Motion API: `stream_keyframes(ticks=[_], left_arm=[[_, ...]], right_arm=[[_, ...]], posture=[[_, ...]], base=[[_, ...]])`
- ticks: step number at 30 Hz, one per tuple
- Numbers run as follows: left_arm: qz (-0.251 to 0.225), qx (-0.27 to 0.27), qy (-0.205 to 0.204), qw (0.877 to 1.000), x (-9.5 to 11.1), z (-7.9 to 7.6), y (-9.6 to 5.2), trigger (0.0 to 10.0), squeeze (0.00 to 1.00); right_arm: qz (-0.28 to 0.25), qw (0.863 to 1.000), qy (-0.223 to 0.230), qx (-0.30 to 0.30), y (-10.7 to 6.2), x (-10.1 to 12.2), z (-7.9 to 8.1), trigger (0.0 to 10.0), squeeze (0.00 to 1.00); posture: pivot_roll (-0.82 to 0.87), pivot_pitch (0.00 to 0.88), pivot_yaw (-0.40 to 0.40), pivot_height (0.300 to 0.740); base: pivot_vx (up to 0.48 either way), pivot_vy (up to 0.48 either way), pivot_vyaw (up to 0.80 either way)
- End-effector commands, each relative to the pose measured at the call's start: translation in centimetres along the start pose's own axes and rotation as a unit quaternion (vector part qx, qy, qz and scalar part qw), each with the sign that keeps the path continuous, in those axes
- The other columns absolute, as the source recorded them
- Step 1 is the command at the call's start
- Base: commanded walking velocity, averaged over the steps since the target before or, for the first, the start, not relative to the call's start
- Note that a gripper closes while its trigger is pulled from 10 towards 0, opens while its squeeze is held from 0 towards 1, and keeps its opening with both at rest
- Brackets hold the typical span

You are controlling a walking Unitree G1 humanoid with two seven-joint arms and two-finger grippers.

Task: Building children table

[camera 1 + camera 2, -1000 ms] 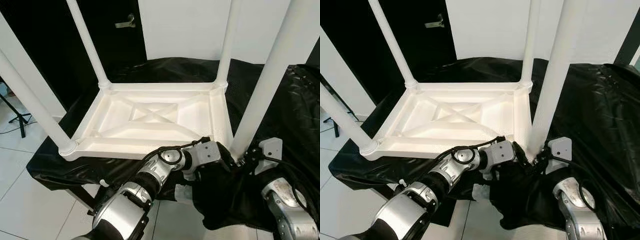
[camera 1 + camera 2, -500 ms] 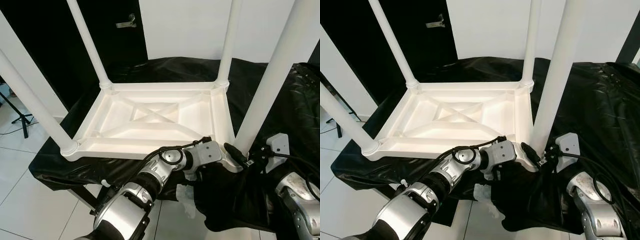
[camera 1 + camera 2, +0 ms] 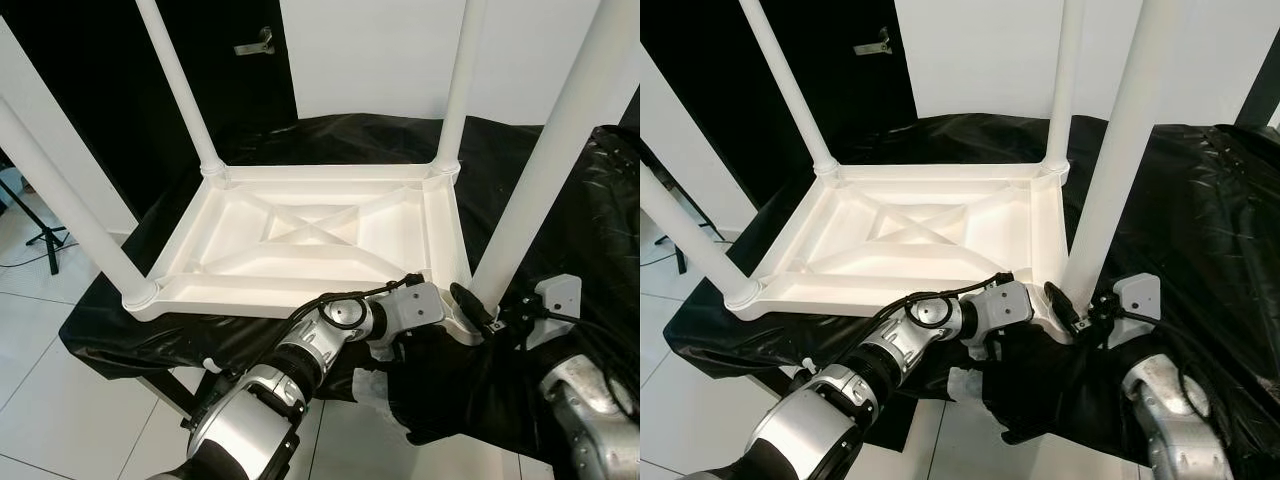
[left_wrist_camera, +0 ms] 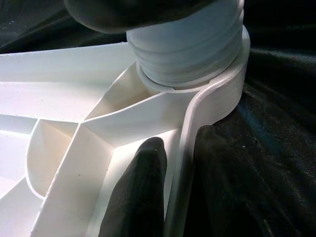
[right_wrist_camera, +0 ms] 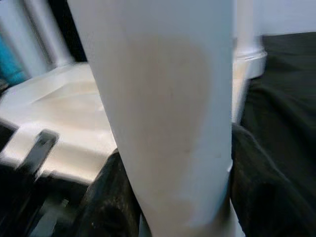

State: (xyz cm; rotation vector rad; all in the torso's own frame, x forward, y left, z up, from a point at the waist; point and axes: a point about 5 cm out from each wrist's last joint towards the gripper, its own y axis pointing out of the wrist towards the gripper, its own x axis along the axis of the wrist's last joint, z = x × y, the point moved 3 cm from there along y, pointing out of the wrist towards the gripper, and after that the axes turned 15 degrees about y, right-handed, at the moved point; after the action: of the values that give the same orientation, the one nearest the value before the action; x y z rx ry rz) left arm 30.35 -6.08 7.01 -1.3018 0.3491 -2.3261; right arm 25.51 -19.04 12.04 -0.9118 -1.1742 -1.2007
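table (image 3: pixel 310 235) upturned on black cloth (image 3: pixel 600 200) | right claw (image 3: pixel 478 312) at near leg (image 3: pixel 545 160) (base)

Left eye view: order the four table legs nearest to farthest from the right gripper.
From the right gripper:
1. Near-right leg, its jaws around the base.
2. Far-right leg, behind it.
3. Near-left leg, along the near edge.
4. Far-left leg, diagonally across the tabletop.

A black cloth (image 3: pixel 560 190) drapes the support surface, hanging over its near edge; the upturned white table top (image 3: pixel 310 240) lies on it, apparently near its left side.
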Motion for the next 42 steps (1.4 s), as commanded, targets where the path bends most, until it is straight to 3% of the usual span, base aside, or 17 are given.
stream_keyframes(ticks=[1, 5, 9, 15, 16, 17, 18, 21, 22, 25, 26, 28, 29, 33, 39, 42], left_arm=[[0.119, 0.030, -0.053, 0.991, -4.9, -3.2, -0.4, 10.0, 0.00], [0.119, 0.029, -0.054, 0.991, -4.9, -3.2, -0.4, 10.0, 0.00], [0.118, 0.028, -0.053, 0.991, -4.9, -3.3, -0.4, 10.0, 0.00], [0.117, 0.027, -0.053, 0.991, -4.8, -3.3, -0.3, 10.0, 0.00], [0.116, 0.026, -0.053, 0.991, -4.7, -3.4, -0.2, 10.0, 0.00], [0.116, 0.026, -0.053, 0.991, -4.7, -3.4, -0.2, 10.0, 0.00], [0.115, 0.026, -0.052, 0.992, -4.6, -3.4, -0.1, 10.0, 0.00], [0.114, 0.026, -0.052, 0.992, -4.6, -3.3, -0.1, 10.0, 0.00], [0.114, 0.026, -0.052, 0.992, -4.5, -3.3, 0.0, 10.0, 0.00], [0.110, 0.024, -0.050, 0.992, -4.3, -3.3, 0.2, 10.0, 0.00], [0.109, 0.024, -0.049, 0.993, -4.1, -3.3, 0.2, 10.0, 0.00], [0.108, 0.024, -0.049, 0.993, -4.1, -3.3, 0.3, 10.0, 0.00], [0.106, 0.026, -0.051, 0.993, -3.9, -3.2, 0.4, 10.0, 0.00], [0.105, 0.032, -0.060, 0.992, -3.8, -3.0, 0.5, 10.0, 0.00], [0.106, 0.029, -0.056, 0.992, -3.9, -3.0, 0.4, 10.0, 0.00], [0.107, 0.028, -0.052, 0.993, -3.9, -3.0, 0.3, 10.0, 0.00]], right_arm=[[0.012, 0.995, 0.000, -0.097, -1.1, -1.8, -1.5, 0.0, 0.00], [0.001, 0.990, 0.003, -0.140, -2.0, -2.2, -1.3, 0.0, 0.00], [-0.005, 0.991, 0.017, -0.131, -1.7, -2.1, -0.4, 0.0, 0.00], [-0.008, 0.991, 0.015, -0.133, -1.5, -1.9, -0.6, 0.0, 0.00], [-0.011, 0.990, 0.012, -0.139, -1.4, -1.7, -0.9, 1.1, 0.00], [-0.011, 0.990, 0.012, -0.139, -1.4, -1.7, -0.9, 1.1, 0.00], [-0.011, 0.990, 0.001, -0.142, -1.3, -1.5, -1.2, 10.0, 0.00], [-0.012, 0.990, -0.010, -0.143, -1.1, -1.2, -1.6, 10.0, 0.00], [-0.015, 0.990, -0.018, -0.138, -1.0, -1.0, -1.7, 10.0, 1.00], [-0.012, 0.992, -0.031, -0.120, -0.7, -0.7, -1.7, 10.0, 1.00], [-0.006, 0.994, -0.037, -0.105, -0.6, -0.7, -1.7, 10.0, 0.13], [-0.001, 0.995, -0.040, -0.097, -0.5, -0.7, -1.6, 10.0, 0.13], [0.006, 0.996, -0.048, -0.076, -0.4, -0.6, -1.6, 10.0, 0.00], [0.016, 0.997, -0.072, -0.020, -0.2, 0.6, -2.0, 10.0, 0.00], [0.022, 0.997, -0.080, 0.005, 0.0, 1.5, -2.5, 10.0, 0.00], [0.066, 0.992, -0.082, 0.069, -0.3, 1.1, -2.0, 10.0, 0.00]], posture=[[0.09, 0.000, 0.098, 0.740], [0.08, 0.000, 0.099, 0.740], [0.08, 0.000, 0.100, 0.740], [0.08, 0.000, 0.100, 0.740], [0.07, 0.000, 0.099, 0.740], [0.07, 0.000, 0.099, 0.740], [0.06, 0.000, 0.097, 0.740], [0.06, 0.000, 0.097, 0.740], [0.06, 0.000, 0.101, 0.740], [0.05, 0.000, 0.102, 0.740], [0.04, 0.000, 0.101, 0.740], [0.04, 0.000, 0.101, 0.740], [0.03, 0.000, 0.100, 0.740], [0.01, 0.000, 0.101, 0.740], [0.01, 0.000, 0.106, 0.740], [0.01, 0.000, 0.111, 0.740]], base=[[0.000, 0.000, 0.00], [0.000, 0.000, 0.00], [0.000, 0.000, 0.00], [0.000, 0.000, 0.00], [0.000, 0.000, 0.00], [0.000, 0.000, 0.00], [0.000, 0.000, 0.00], [0.000, 0.000, 0.00], [0.000, 0.000, 0.00], [0.000, 0.000, 0.00], [0.000, 0.000, 0.00], [0.000, 0.000, 0.00], [0.000, 0.000, 0.00], [0.000, 0.000, 0.00], [0.000, 0.000, 0.00], [0.000, 0.000, 0.00]])
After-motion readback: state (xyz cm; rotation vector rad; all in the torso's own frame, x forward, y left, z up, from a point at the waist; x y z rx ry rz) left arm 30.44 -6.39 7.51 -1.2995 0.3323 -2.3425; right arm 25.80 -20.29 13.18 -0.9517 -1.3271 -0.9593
